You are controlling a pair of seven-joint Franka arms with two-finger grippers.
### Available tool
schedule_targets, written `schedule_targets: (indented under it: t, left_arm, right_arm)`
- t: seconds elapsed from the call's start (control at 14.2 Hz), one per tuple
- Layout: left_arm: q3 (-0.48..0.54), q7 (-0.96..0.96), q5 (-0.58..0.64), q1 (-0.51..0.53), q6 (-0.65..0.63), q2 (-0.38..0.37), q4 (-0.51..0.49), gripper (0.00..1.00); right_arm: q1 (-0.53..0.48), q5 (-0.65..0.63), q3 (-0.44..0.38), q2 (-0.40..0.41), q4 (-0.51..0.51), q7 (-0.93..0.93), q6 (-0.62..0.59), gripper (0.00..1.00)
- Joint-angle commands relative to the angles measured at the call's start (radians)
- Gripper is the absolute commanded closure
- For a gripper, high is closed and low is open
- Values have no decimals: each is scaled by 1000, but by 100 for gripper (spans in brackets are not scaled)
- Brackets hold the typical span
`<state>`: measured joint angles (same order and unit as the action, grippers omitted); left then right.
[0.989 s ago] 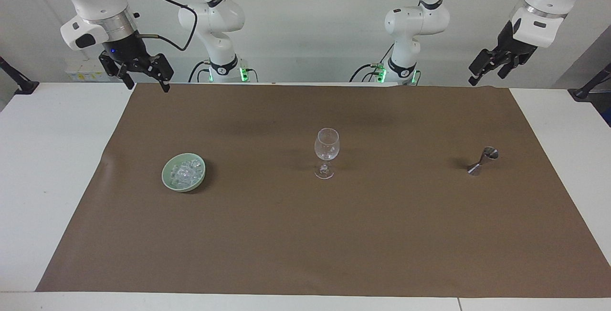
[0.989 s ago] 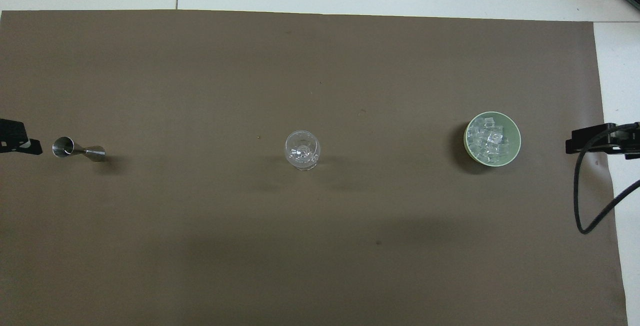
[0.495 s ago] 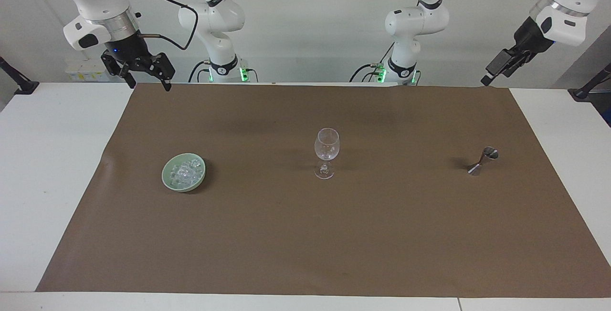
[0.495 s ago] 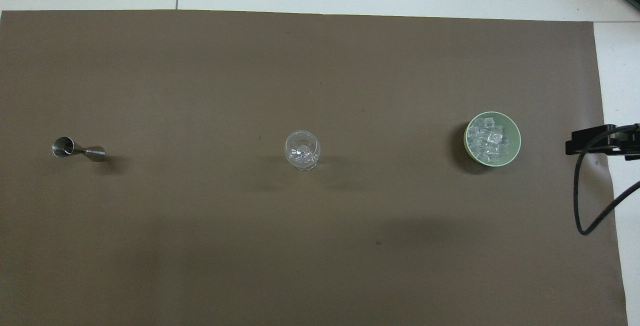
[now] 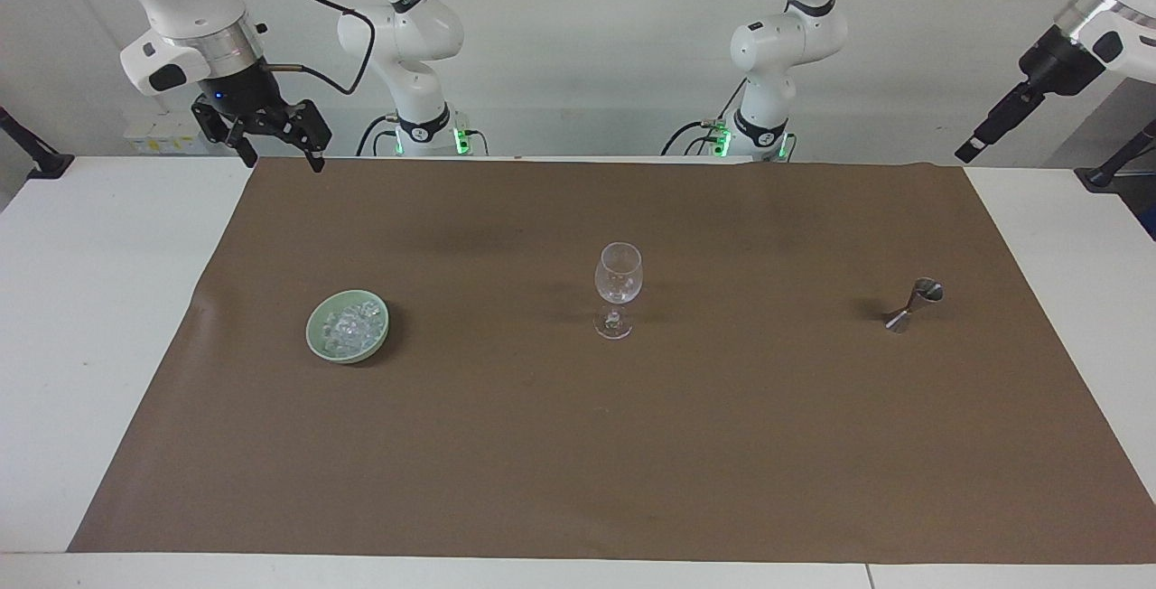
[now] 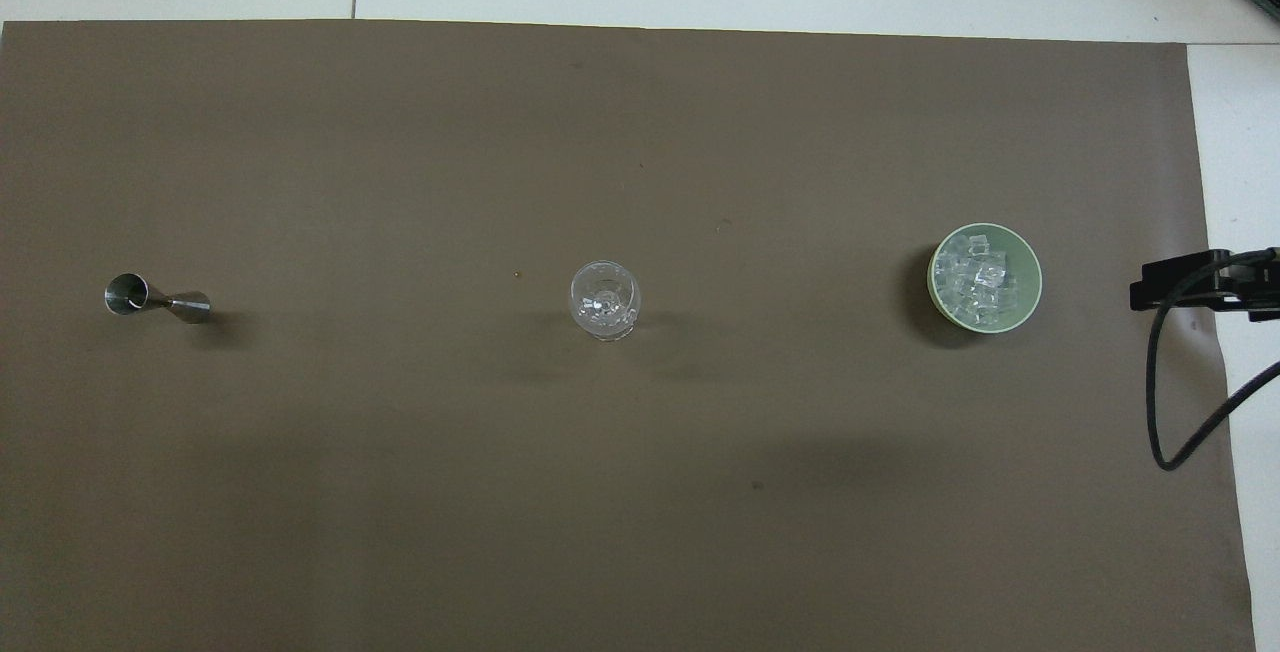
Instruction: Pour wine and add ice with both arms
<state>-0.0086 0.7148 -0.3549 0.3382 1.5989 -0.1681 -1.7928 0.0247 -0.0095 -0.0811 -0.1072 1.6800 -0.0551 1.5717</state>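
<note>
The ice [image 5: 350,326] [image 6: 976,281] is heaped in a pale green bowl [image 5: 314,337] [image 6: 1036,284] toward the right arm's end of the brown mat. An empty stemmed glass [image 5: 619,278] [image 6: 605,300] stands upright mid-mat. A small metal jigger [image 5: 914,304] [image 6: 156,300] stands toward the left arm's end. No wine shows in view. My right gripper [image 5: 280,161] [image 6: 1140,292] hangs open and empty over the mat's edge beside the bowl. My left gripper [image 5: 968,152] is raised off the mat's other end, seen edge-on, open and holding nothing; it is out of the overhead view.
The brown mat [image 5: 578,481] covers most of the white table [image 5: 81,318]. A black cable [image 6: 1165,402] loops down from the right wrist at the mat's edge. Black clamps [image 5: 36,155] sit at the table's robot-side corners.
The left arm has swung outward toward its end of the table, its gripper turning edge-on and leaving the overhead view. The right gripper has barely moved.
</note>
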Motion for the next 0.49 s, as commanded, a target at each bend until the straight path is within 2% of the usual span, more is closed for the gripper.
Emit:
schedule_targets:
  t: [0.0, 0.42]
  left_arm:
    - [-8, 61, -83, 56, 32, -34, -74, 0]
    - [-10, 164, -200, 119, 43, -40, -121, 0]
  right_arm:
    - [-2, 9, 1, -28, 29, 24, 1, 0]
    - [-3, 9, 1, -26, 26, 23, 1, 0]
